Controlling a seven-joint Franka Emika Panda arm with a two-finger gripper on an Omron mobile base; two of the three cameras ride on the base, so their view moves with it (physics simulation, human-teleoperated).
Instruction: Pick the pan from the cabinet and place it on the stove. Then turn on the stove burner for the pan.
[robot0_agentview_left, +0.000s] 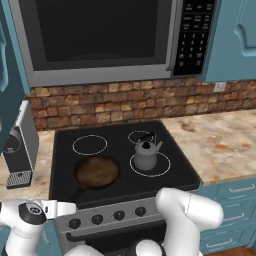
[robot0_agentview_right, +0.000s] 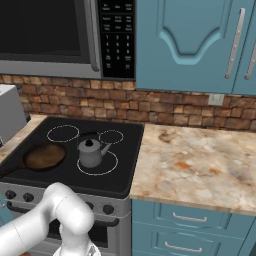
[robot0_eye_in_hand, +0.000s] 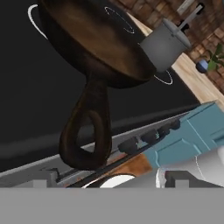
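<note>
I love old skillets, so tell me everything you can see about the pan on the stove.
The pan is a round, dark skillet that looks like cast iron, with a brownish, worn cooking face. It sits flat and empty on the stove, at its front left beside the grey kettle, not touching it. Its looped handle points toward the knobs. Nothing grips it.

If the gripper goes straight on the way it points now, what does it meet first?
Probably the pan: its looped handle lies right ahead in the hand view, close to the camera, with the pan bowl behind it on the stove. The kettle sits off to the side. Depth is hard to judge.
</note>
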